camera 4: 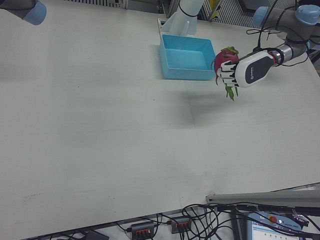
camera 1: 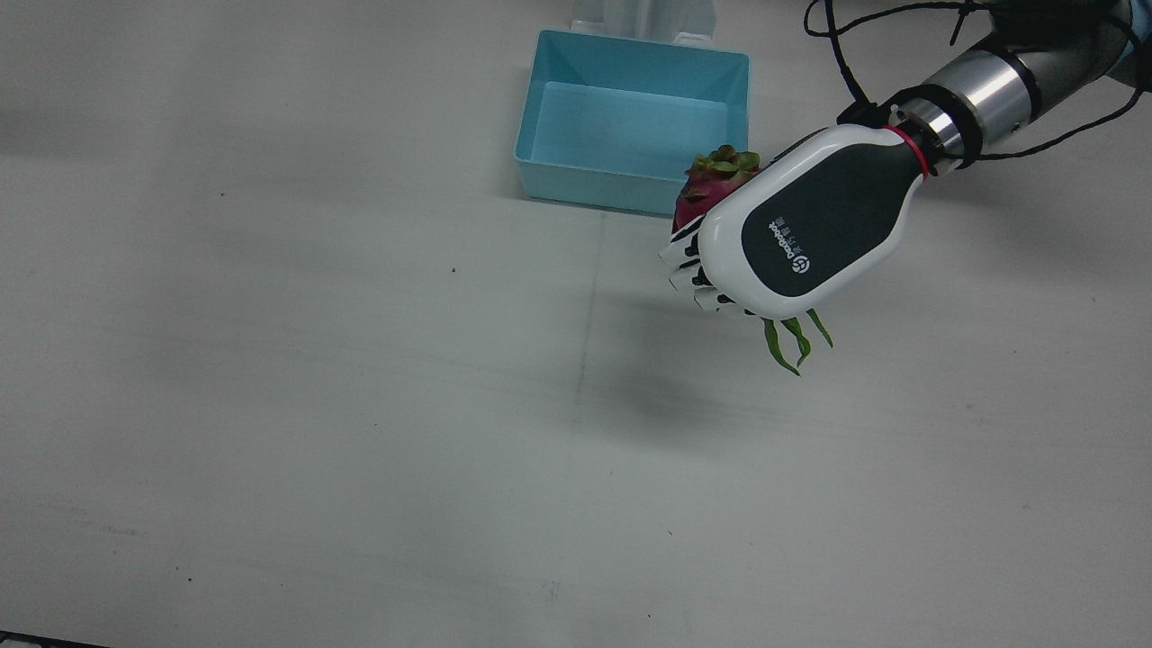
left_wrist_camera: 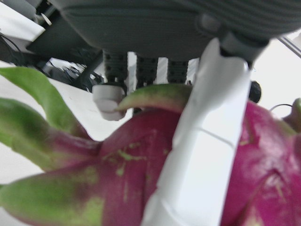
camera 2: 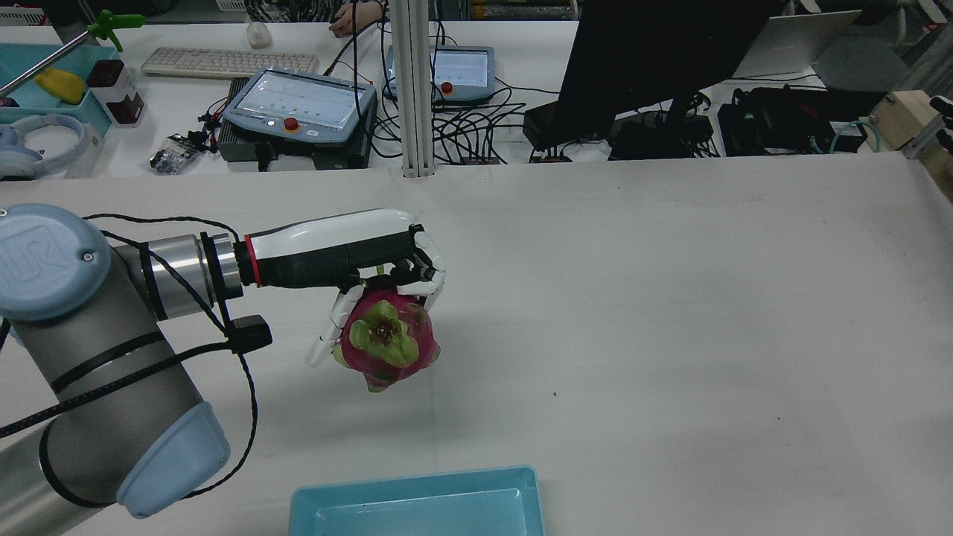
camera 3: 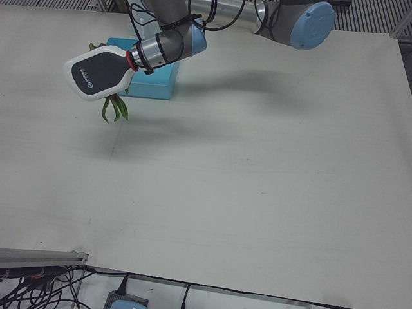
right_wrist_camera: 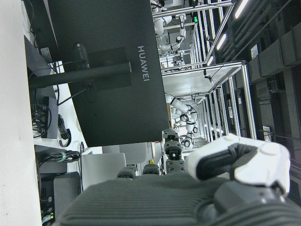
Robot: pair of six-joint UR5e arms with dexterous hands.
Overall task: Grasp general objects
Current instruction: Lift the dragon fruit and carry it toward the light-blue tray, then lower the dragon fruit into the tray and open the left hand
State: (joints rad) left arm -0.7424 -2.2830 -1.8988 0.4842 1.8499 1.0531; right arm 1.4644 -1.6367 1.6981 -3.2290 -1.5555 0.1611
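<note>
My left hand [camera 1: 810,225] is shut on a pink dragon fruit [camera 1: 711,184] with green scales and holds it in the air above the table. The fruit hangs under the palm in the rear view [camera 2: 387,339], with the fingers [camera 2: 428,268] wrapped over its top. Its long green leaves [camera 1: 792,337] stick out below the hand. In the left hand view the fruit [left_wrist_camera: 141,165] fills the picture under a white finger [left_wrist_camera: 202,141]. The hand is just in front of the near right corner of the blue bin [camera 1: 630,193]. My right hand [right_wrist_camera: 197,179] shows only in its own view, holding nothing.
The light blue bin [camera 4: 185,70] stands with nothing in it at the robot's side of the table. Beyond the table's far edge in the rear view are a monitor [camera 2: 655,52], teach pendants [camera 2: 298,104] and cables. An elbow of the right arm [camera 4: 30,10] is at the table's corner.
</note>
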